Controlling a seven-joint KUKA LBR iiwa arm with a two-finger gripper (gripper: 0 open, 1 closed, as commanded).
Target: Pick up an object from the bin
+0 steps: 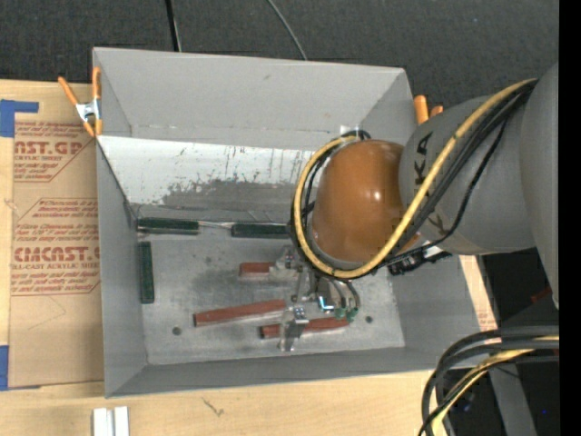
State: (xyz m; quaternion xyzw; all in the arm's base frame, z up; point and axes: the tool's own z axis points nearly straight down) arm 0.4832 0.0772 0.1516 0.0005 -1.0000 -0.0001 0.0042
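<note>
**Grey bin, jaws down over short red-brown bar at front of floor**

Grey metal bin (227, 98) sits on a light wood table (272, 407). Arm (508, 180) comes in from the view's right, and its orange wrist cover (359, 203) hangs over the right half of the bin floor.

Jaws are low at the front right of the floor, right over a short red-brown bar (318, 326) lying roughly flat along the front wall. Can't tell if the jaws are open or closed, or whether they have the bar: wrist hardware crowds that spot.

Nearby:
- long red-brown bar (238, 314), just left of the jaws, its right end close to them
- another short red-brown bar (256, 269), a bit further back

Well apart:
- two dark green bars (168, 227) (259, 231) along the back edge of the floor
- third dark green bar (145, 272) lengthwise by the left wall
</note>
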